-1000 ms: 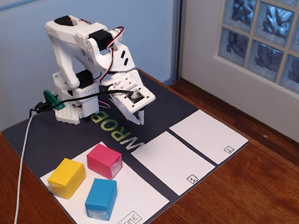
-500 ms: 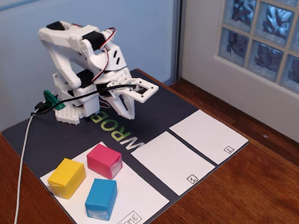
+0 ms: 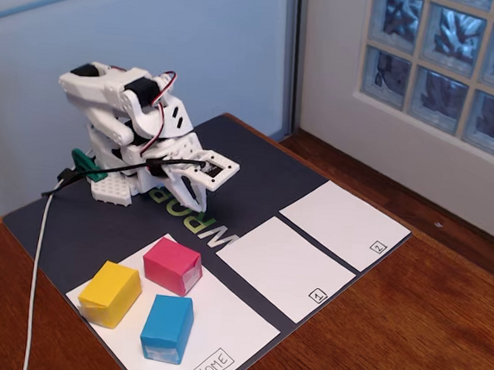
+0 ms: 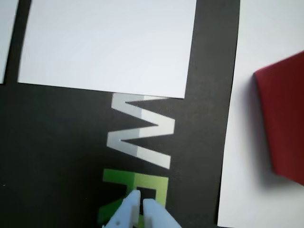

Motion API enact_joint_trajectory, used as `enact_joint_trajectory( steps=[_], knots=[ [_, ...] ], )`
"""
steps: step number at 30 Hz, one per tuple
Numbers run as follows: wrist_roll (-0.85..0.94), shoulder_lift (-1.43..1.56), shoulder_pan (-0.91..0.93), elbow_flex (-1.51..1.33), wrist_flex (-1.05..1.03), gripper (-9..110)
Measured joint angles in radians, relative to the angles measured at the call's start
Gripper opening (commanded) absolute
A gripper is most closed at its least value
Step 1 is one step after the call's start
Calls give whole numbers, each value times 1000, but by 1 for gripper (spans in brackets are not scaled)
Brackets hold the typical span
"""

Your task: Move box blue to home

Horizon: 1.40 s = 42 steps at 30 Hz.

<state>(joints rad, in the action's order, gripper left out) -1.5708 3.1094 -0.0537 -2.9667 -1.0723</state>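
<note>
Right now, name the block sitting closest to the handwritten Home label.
The blue block. It sits on the Home sheet right next to the label, while the pink block and yellow block lie farther back.

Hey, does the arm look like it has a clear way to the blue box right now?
Probably yes. The blue box sits on the Home sheet with its top uncovered; the pink block and yellow block stand apart from it. The tool, shut and empty, is folded back near the base.

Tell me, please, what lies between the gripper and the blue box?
In the fixed view, the pink block sits between the gripper and the blue box.
</note>
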Motion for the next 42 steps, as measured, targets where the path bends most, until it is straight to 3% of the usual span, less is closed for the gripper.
enact_joint_trajectory(
  steps=[24, 42],
  knots=[
    [-41, 178, 31, -77, -282, 0],
    [46, 178, 31, -74, -325, 0]
  ],
)
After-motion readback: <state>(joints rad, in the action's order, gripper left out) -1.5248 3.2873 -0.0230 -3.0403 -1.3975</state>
